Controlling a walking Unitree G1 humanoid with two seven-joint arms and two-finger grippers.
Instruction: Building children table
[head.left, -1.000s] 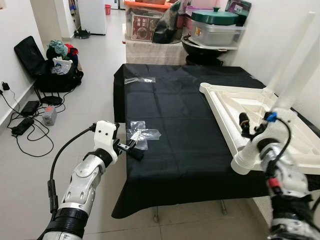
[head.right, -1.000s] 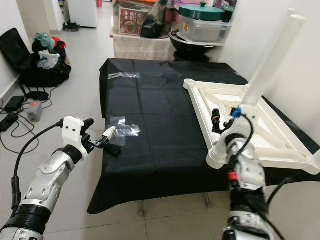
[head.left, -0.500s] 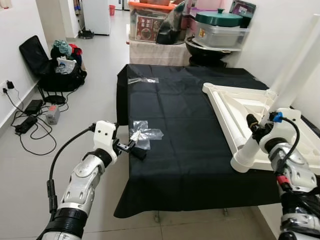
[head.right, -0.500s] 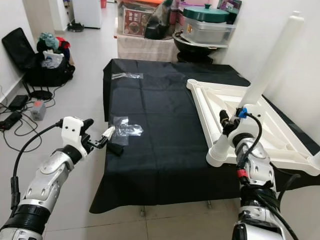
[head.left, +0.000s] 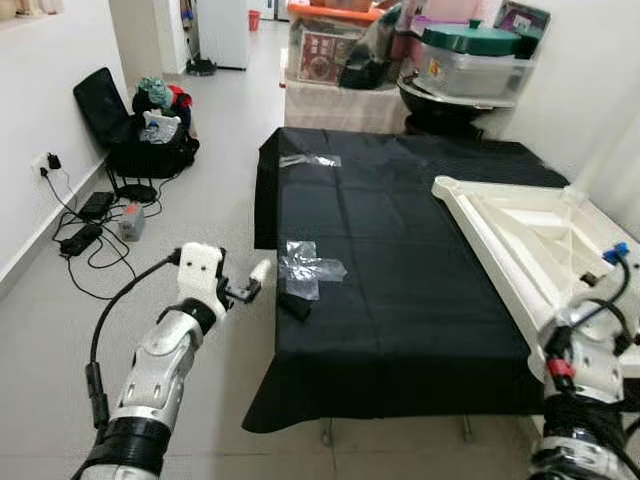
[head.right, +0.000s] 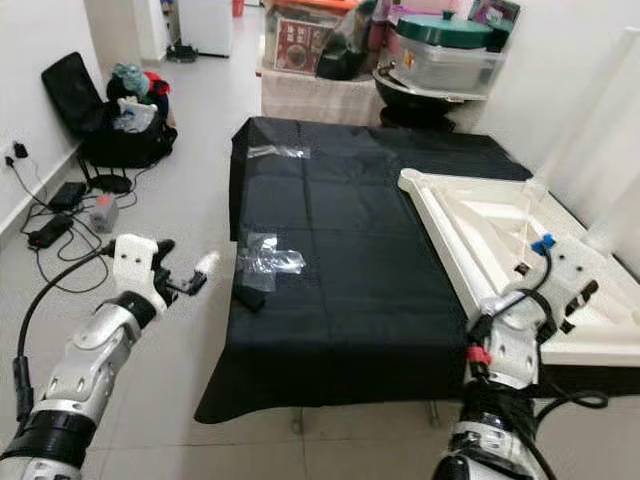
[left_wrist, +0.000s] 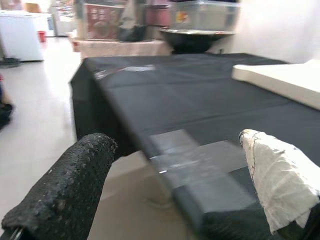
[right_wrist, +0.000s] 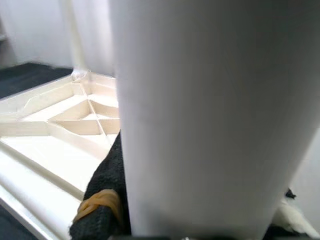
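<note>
**White tabletop lying upside down on the black-covered table, right gripper clamped on a leg**

You are looking down at a table draped in a black cloth. The white plastic tabletop is lying upside down along the right edge of that cloth, its ribbed underside facing up and its near corner hanging over the front right corner of the table. A white leg is standing upright from the tabletop's far right part.

Your right gripper is sitting at the near right corner of the tabletop. In the right wrist view a thick white table leg is standing between its black fingers, which are closing on it from both sides, with the ribbed underside of the tabletop spreading behind.

Your left gripper is hovering off the left edge of the cloth, over the floor, near the front left corner of the table. Its fingers are standing apart and holding nothing; one fingertip is wrapped in white material, the other is bare black.

A cross of clear tape is stuck on the cloth near the left edge, just beyond the left gripper, and a small black piece is resting beside it at the edge. Another strip of clear tape is stuck at the far left corner.

Bags and cables are lying on the floor by the left wall, and storage boxes are stacked beyond the table's far edge.
</note>
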